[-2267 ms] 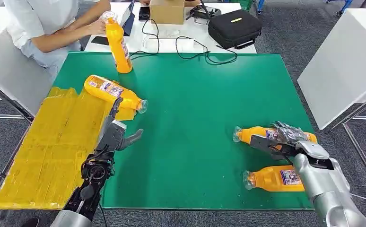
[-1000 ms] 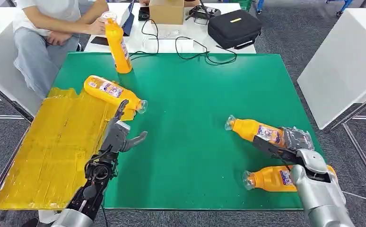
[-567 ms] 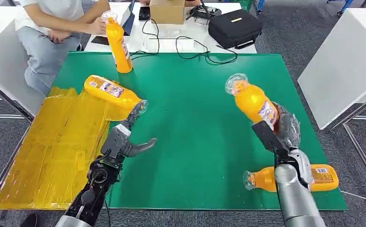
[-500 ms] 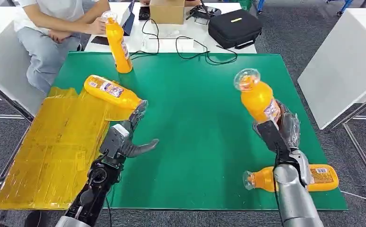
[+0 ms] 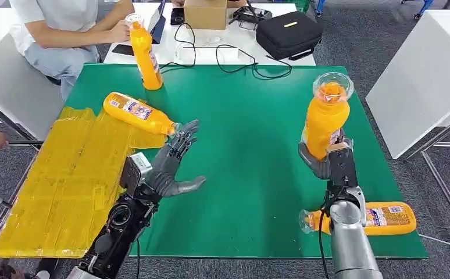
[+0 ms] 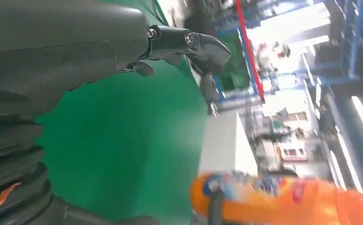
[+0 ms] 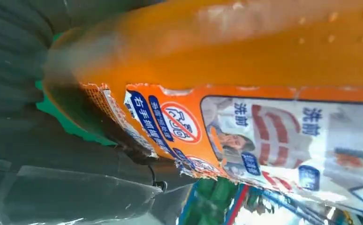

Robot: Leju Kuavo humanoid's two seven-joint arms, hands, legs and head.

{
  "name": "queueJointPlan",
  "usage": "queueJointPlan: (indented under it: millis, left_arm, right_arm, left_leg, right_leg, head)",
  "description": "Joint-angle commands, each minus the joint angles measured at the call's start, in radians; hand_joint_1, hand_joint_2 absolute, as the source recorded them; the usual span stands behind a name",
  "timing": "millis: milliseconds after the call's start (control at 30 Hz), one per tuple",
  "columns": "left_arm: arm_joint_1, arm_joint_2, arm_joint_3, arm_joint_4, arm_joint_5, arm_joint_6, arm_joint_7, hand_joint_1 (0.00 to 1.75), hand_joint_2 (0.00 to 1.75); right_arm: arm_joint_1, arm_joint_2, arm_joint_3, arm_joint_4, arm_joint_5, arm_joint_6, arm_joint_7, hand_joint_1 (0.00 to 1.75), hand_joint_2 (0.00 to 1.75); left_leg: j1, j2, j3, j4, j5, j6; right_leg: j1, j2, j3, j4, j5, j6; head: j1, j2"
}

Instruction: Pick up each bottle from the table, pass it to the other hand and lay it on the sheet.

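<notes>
My right hand grips an orange bottle upright above the green table's right side, cap up; its label sits close in the right wrist view. My left hand is raised over the table's left-middle, fingers spread, palm toward the bottle, holding nothing. The left wrist view has the held bottle blurred beyond my fingers. A second bottle lies on the table by my right arm. A third bottle lies on the yellow sheet's far edge. A fourth bottle stands at the back left.
A person sits at the back left, a hand by the standing bottle's cap. Behind the green table a white table carries a black case, a cardboard box and cables. A white table stands to the right.
My right hand lifted a bottle off the table and turned it upright, carrying it higher. My left hand rose and turned its open palm toward it.
</notes>
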Motion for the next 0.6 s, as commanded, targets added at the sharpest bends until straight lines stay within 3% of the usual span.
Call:
queueJointPlan:
  millis: [33, 133, 167, 200, 600]
  left_arm:
    - [-0.061, 0.036, -0.123, -0.014, 0.026, 0.008, 0.037, 0.00, 1.75]
    - [-0.062, 0.042, -0.126, -0.013, 0.030, 0.010, 0.038, 0.00, 1.75]
    - [-0.064, 0.044, -0.132, -0.013, 0.032, 0.010, 0.038, 0.00, 1.75]
    - [-0.065, 0.043, -0.137, -0.016, 0.032, 0.010, 0.038, 0.00, 1.75]
    - [-0.060, 0.034, -0.173, -0.043, -0.041, 0.119, 0.037, 0.00, 1.75]
  right_arm:
    - [-0.060, 0.049, 0.093, 0.096, -0.030, 0.022, -0.008, 1.75, 1.75]
    - [-0.062, 0.042, 0.096, 0.097, -0.035, 0.020, -0.008, 1.75, 1.75]
    - [-0.064, 0.040, 0.112, 0.102, -0.040, 0.040, -0.006, 1.75, 1.75]
    - [-0.064, 0.046, 0.128, 0.107, -0.037, 0.049, -0.006, 1.75, 1.75]
    - [-0.080, 0.113, 0.424, 0.181, -0.018, 0.116, 0.001, 1.75, 1.75]
  left_leg:
    - [0.001, 0.002, 0.003, 0.000, -0.001, 0.000]
    - [0.001, 0.002, 0.003, 0.000, -0.001, 0.000]
    - [0.001, 0.003, 0.009, 0.000, -0.004, 0.001]
    - [0.000, 0.002, 0.004, 0.000, -0.001, 0.001]
    - [0.001, 0.005, 0.006, 0.000, -0.003, 0.001]
  right_leg:
    - [0.001, 0.001, 0.002, 0.000, -0.001, -0.003]
    - [0.001, 0.000, 0.002, 0.000, 0.000, -0.002]
    - [0.002, 0.000, 0.008, 0.000, -0.003, -0.005]
    - [0.001, 0.000, 0.003, 0.000, -0.001, -0.002]
    - [0.002, 0.003, 0.004, 0.000, -0.002, -0.003]
  head:
    - [0.000, 0.000]
    - [0.000, 0.000]
    - [0.000, 0.000]
    - [0.000, 0.000]
    - [0.000, 0.000]
